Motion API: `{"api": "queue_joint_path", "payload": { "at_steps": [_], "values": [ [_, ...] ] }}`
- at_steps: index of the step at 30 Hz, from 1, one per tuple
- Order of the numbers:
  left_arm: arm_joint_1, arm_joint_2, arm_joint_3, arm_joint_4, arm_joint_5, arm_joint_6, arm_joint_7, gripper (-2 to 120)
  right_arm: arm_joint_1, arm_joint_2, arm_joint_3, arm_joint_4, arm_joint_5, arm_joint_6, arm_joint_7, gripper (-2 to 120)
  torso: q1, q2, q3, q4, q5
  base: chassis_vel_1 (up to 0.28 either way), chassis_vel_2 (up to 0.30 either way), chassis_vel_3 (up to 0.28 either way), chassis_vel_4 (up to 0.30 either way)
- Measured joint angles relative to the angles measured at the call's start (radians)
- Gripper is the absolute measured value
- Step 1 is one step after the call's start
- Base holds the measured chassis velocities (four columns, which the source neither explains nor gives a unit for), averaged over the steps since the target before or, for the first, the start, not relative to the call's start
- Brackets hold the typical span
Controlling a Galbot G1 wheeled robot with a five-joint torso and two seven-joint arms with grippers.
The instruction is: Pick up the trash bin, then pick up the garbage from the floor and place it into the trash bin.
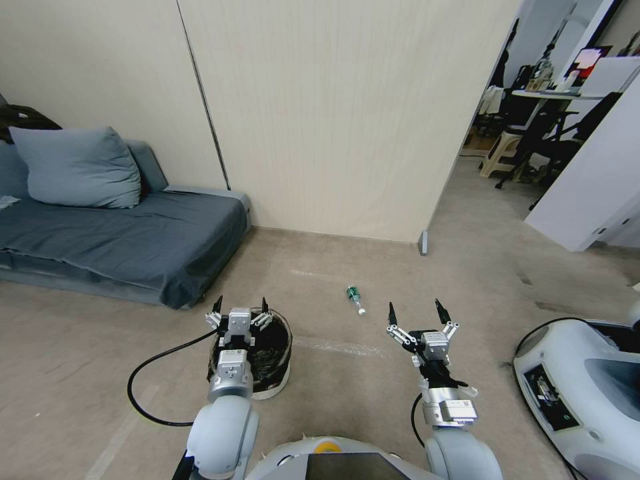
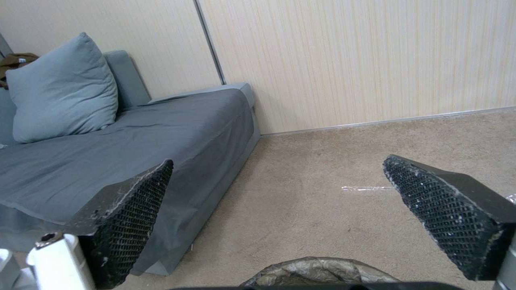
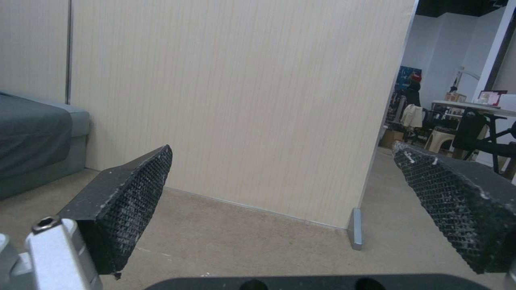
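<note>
Left claw (image 1: 240, 308) hangs spread wide over the bin (image 1: 273, 347), holding nothing; in the left wrist view its fingers (image 2: 129, 217) stand far apart with the bin's bag-lined rim (image 2: 322, 270) just below them. Bin sits on the floor directly ahead of the robot's left arm, black crinkly liner folded over a white body. The left arm's own black cable (image 1: 143, 383) loops out in the air to the bin's left. Right claw (image 1: 419, 315) is held out level, also splayed and empty, near the bin's right but apart from it. A second white machine (image 1: 587, 387) stands at the right edge. Beyond and between the claws, a small green bottle (image 1: 355, 299) lies on its side on the floor, well clear of the bin. Floor is beige carpet (image 1: 347, 380). Grey sofa (image 1: 120, 240) with a blue-grey cushion (image 1: 77, 167) at far left against a pale panelled wall (image 1: 333, 113). Past the wall's end, an opening leads to an office with chairs (image 1: 547, 133).
</note>
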Motion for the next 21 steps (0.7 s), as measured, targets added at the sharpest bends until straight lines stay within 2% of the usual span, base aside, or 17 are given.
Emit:
{"api": "queue_joint_path", "payload": {
  "at_steps": [9, 14, 21],
  "values": [
    [-0.01, -0.007, -0.026, -0.007, -0.065, 0.052, -0.051, 100, -0.001, 0.0, -0.001, 0.001, -0.013, 0.0, 0.01, 100, 0.0, 0.0, 0.0, 0.0, -0.0001, 0.0, 0.0, 0.0, 0.0],
    [-0.003, -0.009, -0.035, -0.031, -0.093, 0.108, -0.107, 100, -0.001, 0.0, -0.001, 0.001, -0.013, 0.0, 0.01, 100, 0.0, 0.0, 0.0, 0.0, 0.0, 0.0, 0.0, 0.0, 0.0],
    [0.015, -0.011, -0.038, -0.028, -0.137, 0.122, -0.148, 100, 0.0, 0.0, -0.001, -0.001, -0.013, 0.0, 0.01, 100, 0.0, 0.0, 0.0, -0.0001, 0.0, 0.0, 0.0, 0.0, 0.0]
  ]
}}
